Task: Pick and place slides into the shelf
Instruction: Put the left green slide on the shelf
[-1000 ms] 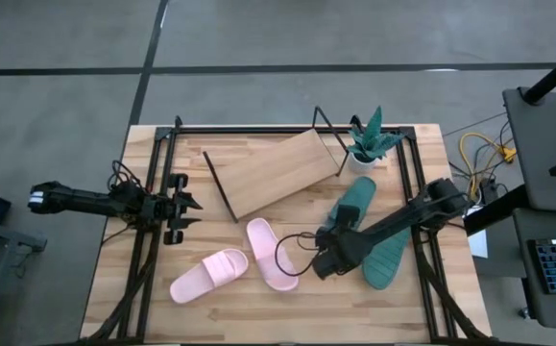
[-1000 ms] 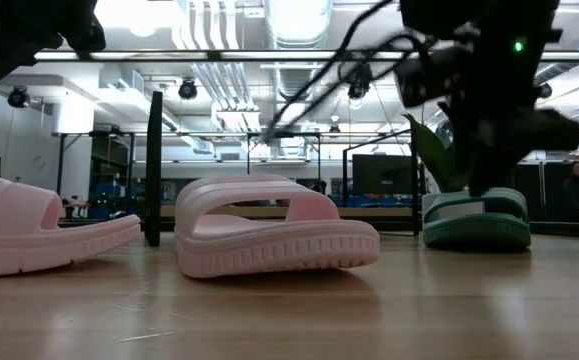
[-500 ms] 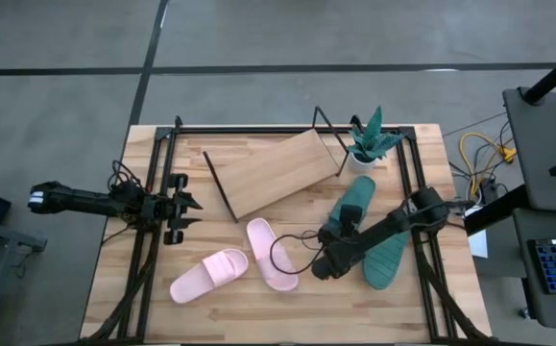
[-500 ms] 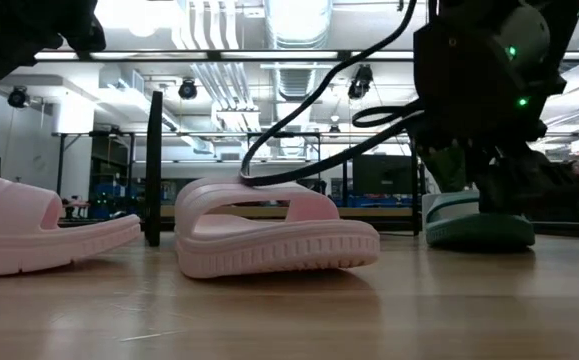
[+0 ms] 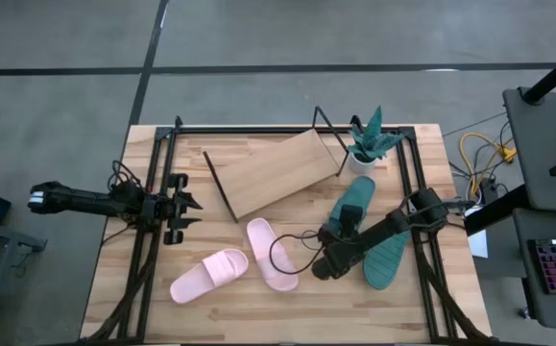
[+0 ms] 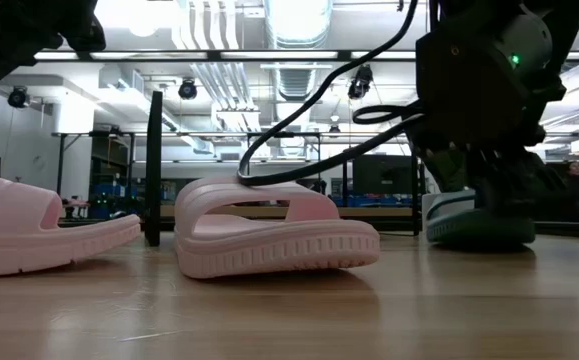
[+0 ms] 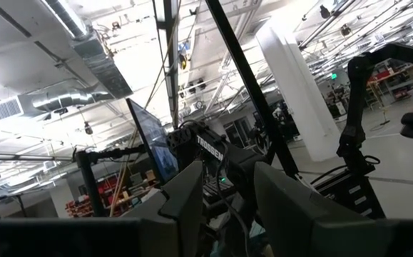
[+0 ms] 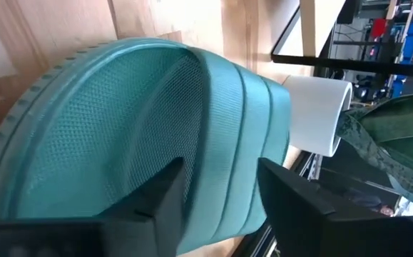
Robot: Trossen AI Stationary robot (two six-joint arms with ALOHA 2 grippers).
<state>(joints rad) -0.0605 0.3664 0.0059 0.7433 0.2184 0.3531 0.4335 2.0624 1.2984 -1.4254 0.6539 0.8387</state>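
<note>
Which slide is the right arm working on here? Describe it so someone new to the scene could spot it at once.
Start at the small potted plant by the table's back right corner, beside the slanted shelf. Two dark green slides lie just in front of it; the one meant is the green slide nearer the table's middle. Unlike its partner near the right edge, the right tool sits over its near end.

White lettering "TROSSEN" on the dark arm link (left wrist view, partly blurred), no other readable text
</note>
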